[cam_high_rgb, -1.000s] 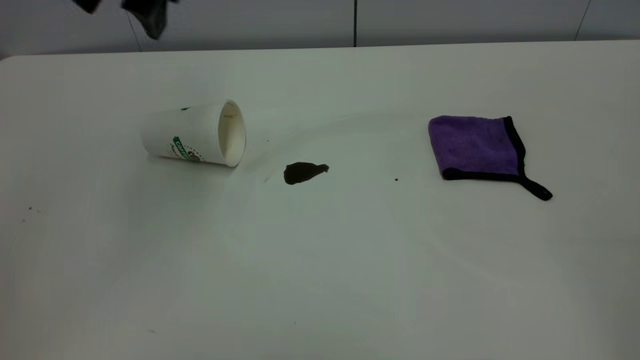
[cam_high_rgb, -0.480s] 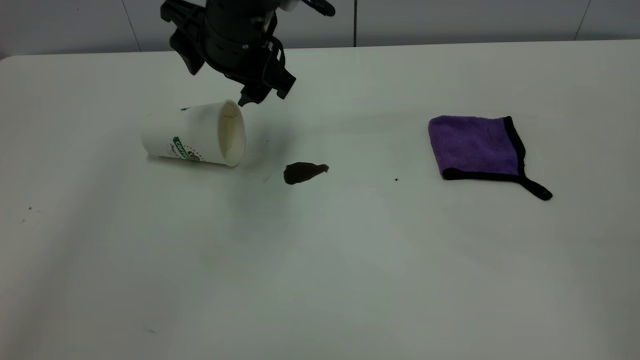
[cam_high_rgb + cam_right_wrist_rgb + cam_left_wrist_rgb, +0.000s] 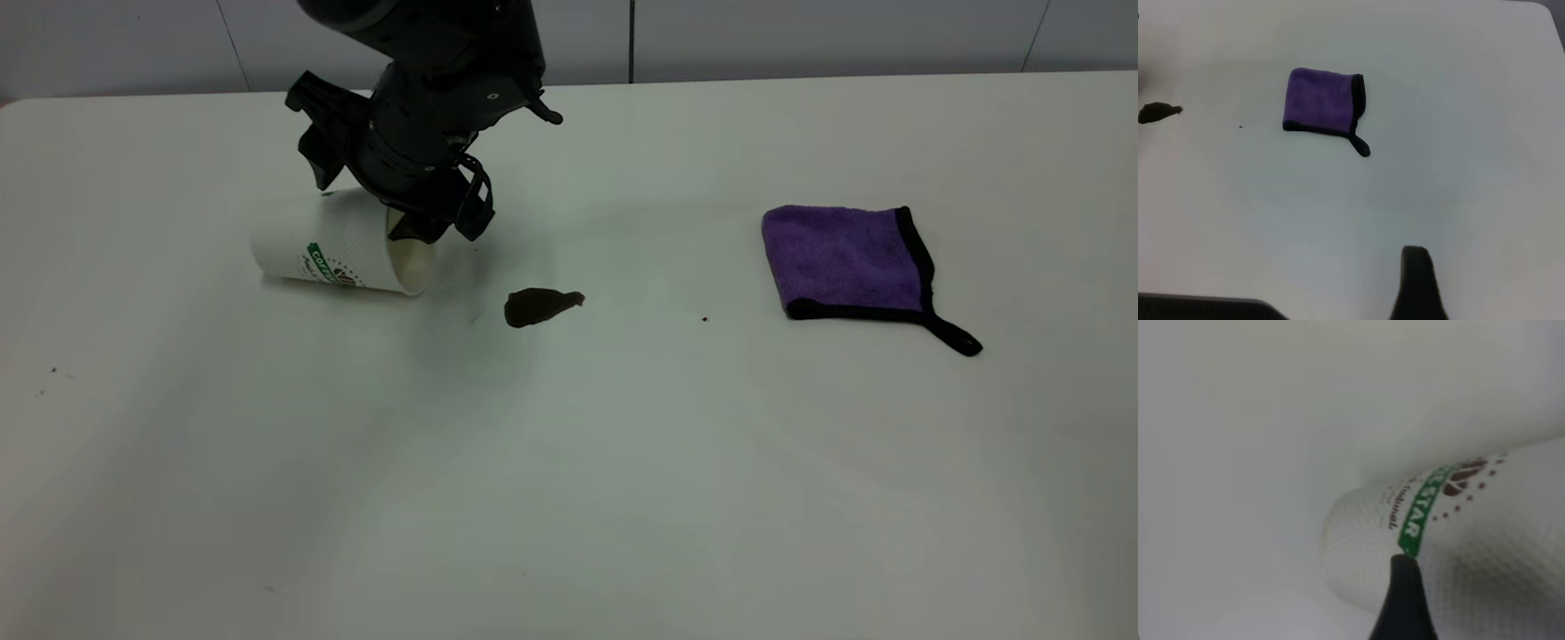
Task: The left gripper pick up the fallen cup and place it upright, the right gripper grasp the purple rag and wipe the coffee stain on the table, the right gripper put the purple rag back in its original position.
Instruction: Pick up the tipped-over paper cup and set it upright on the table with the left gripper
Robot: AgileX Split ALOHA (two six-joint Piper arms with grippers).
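Green-banded cup (image 3: 1451,547) beside left fingertip (image 3: 1405,600)

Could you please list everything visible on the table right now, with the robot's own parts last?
cup: one, white with a green band, lying on its side at the table's left.
coffee stain: one, dark brown, between cup and rag.
purple rag: one, purple with black edging, lying flat at the right.
table: one, white, under everything.
left tool: one, black, at the cup's mouth end.
right tool: one, black, high above the table, away from the rag.
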